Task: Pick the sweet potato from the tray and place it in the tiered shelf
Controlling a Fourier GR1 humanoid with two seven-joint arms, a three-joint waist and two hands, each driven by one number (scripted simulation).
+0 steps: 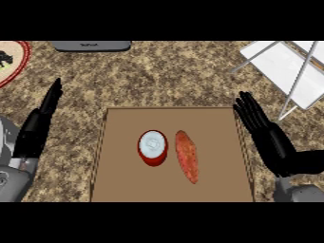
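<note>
Head view: a brown tray [122, 185] sits at the centre of a speckled stone bench [171, 76], its raised edges framing two items. The sweet potato [186, 156], long and orange-red, lies lengthwise just right of the tray's middle. Just to its left, close but apart from it, sits a red object with a round white top [152, 147]. Bare tray floor surrounds both items on every side, widest toward the tray's left and right walls.

The right hand [276, 142] hovers at the tray's right edge, fingers [252, 114] straight and held together, pointing away from the robot, thumb splayed outward to the right; it holds nothing. The left hand [42, 121] is well left of the tray over bare bench, seen edge-on, fingers straight and extended, also holding nothing.

Beyond the tray, the bench's open surface runs to a grey appliance [90, 45] at the far edge. The white-and-metal tiered shelf [294, 71] stands beyond the tray's far right corner. A red-rimmed plate [10, 64] with an animal picture lies beyond the tray's far left corner.
</note>
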